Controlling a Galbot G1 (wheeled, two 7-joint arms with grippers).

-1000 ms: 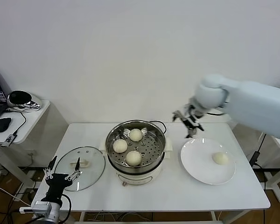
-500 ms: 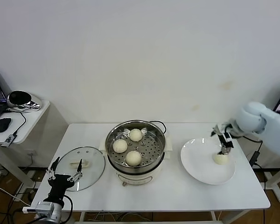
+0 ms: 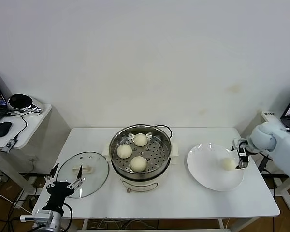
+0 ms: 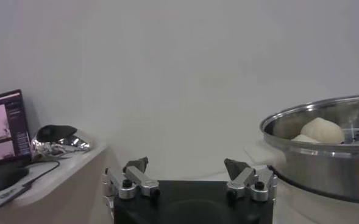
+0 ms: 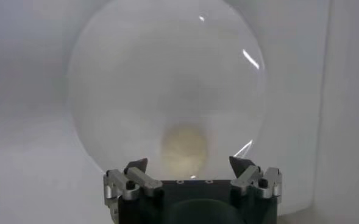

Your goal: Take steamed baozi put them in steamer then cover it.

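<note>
White wall and white table frame the scene; a side desk with a mouse and headset stands to the robot's left. You see the steamer at the table's centre with three steamed baozi on its perforated tray: one toward the wall, one on the left, one nearest the robot. The fourth baozi lies on the white plate to the right of the pot. Over the last second your right gripper has swung from above the gap between pot and plate, out past the bun, and down to the plate's far right edge; it now sits just beside the bun on its outer side, still above bun height. In the right wrist view its fingers are spread wide and empty, with the bun centred ahead between them. This suggests an approach from above is lined up and the last pick has not yet been closed. The cover lies flat on the table left of the steamer, handle up. Your left gripper waits at the table's near left corner beside the cover, fingers wide apart and empty. Covering remains to be done after the fourth bun is placed.
</note>
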